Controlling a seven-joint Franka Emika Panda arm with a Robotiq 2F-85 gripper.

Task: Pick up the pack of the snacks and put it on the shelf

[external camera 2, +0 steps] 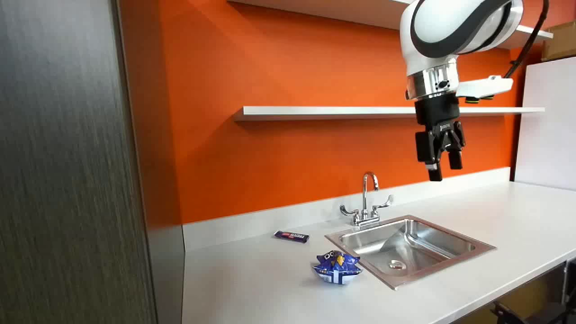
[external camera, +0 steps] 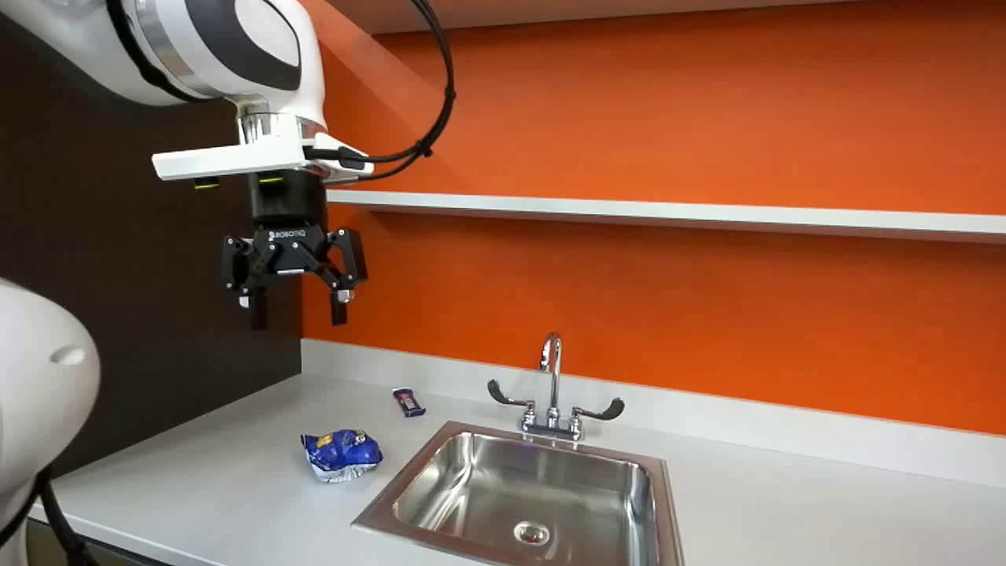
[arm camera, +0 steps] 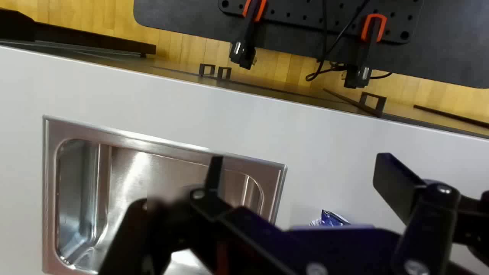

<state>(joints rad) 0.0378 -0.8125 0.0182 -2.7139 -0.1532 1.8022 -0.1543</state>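
The pack of the snacks is a crinkly blue packet with a white lower side. It lies on the white countertop beside the sink, in both exterior views (external camera: 342, 456) (external camera 2: 337, 268). In the wrist view only its edge (arm camera: 331, 219) shows; the gripper body hides the rest. The shelf is a long thin white board on the orange wall, in both exterior views (external camera: 668, 211) (external camera 2: 324, 112). My gripper is open and empty, pointing down high above the countertop, with its fingertips below shelf height, in both exterior views (external camera: 299, 316) (external camera 2: 445, 170) and the wrist view (arm camera: 300, 164).
A steel sink (external camera: 409, 483) is set into the countertop, with a faucet (external camera: 554, 393) and two handles behind it. A small dark flat bar (external camera 2: 291, 236) lies near the back wall. A dark panel (external camera 2: 67, 162) stands at one side. A higher shelf (external camera 2: 324, 12) hangs above.
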